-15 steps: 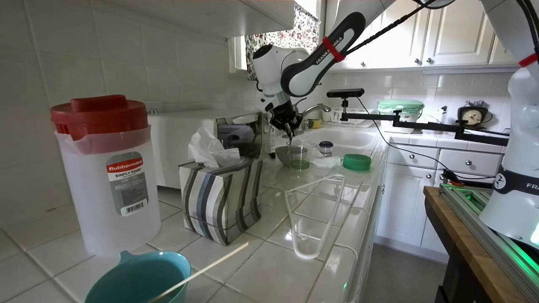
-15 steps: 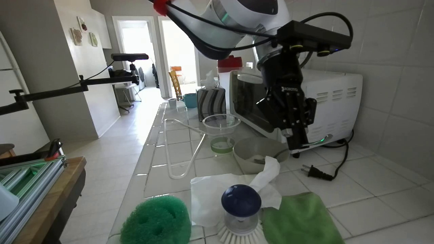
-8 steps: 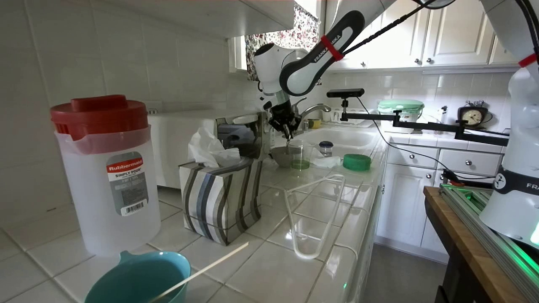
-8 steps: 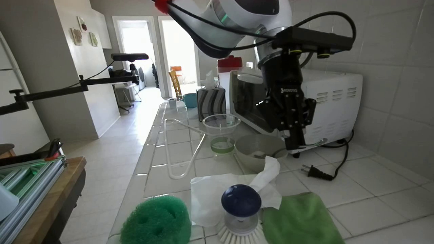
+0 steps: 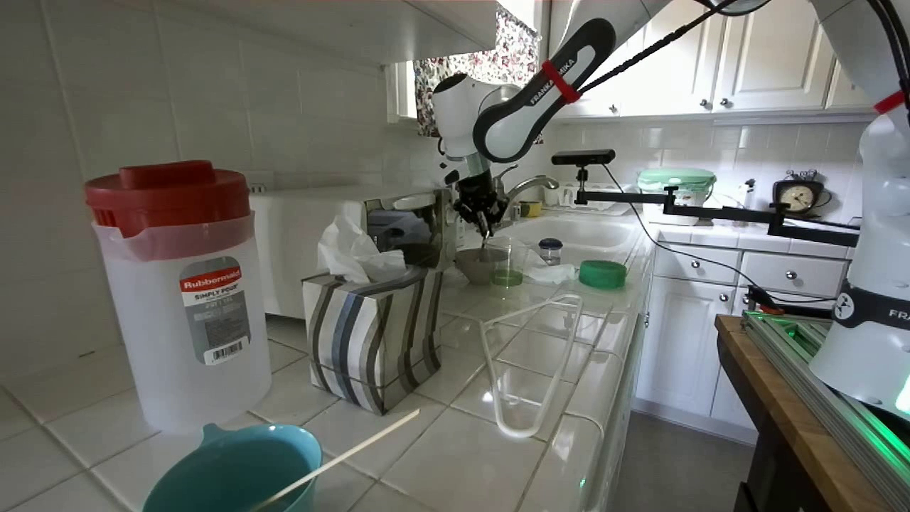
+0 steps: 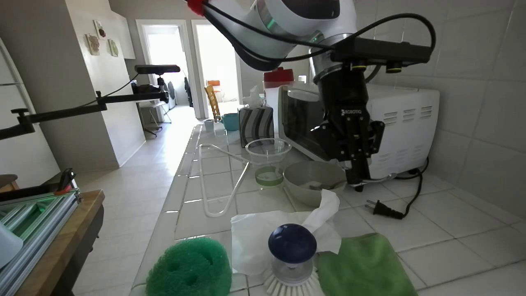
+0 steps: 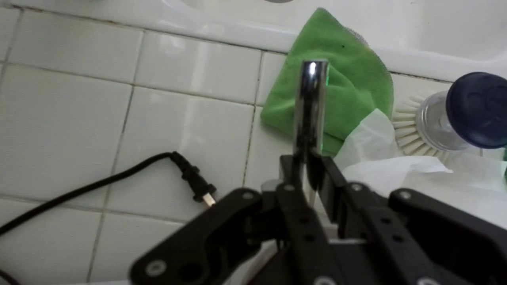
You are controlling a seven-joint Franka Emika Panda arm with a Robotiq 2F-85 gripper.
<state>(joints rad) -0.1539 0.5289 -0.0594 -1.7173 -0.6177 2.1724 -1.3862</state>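
My gripper [image 7: 305, 160] is shut on a shiny metal utensil [image 7: 311, 103]. Its handle end sticks out past the fingertips in the wrist view, and the utensil [image 6: 380, 179] lies nearly level right of the gripper [image 6: 355, 177] in an exterior view. A grey bowl [image 6: 304, 194] stands beside and below the fingers on the tiled counter. A metal end shows inside the bowl; I cannot tell if it is the same utensil. A clear container [image 6: 268, 154] with a green lower part stands beside the bowl. The bowl [image 5: 472, 267] is partly behind the clear container [image 5: 506, 262] in an exterior view.
A microwave [image 6: 407, 111] stands behind the gripper, with a loose plug [image 6: 387, 210] nearby. White paper [image 6: 254, 234], a dish brush [image 6: 292, 246], a green cloth [image 6: 361, 267] and a green scrubber [image 6: 191, 267] lie nearer. A white frame [image 5: 498, 398] and tissue box [image 5: 370, 334] lie along the counter.
The gripper has moved slightly down and turned more upright. The utensil's handle end has swung down from tilted up to nearly level. The bowl has shifted or tilted slightly.
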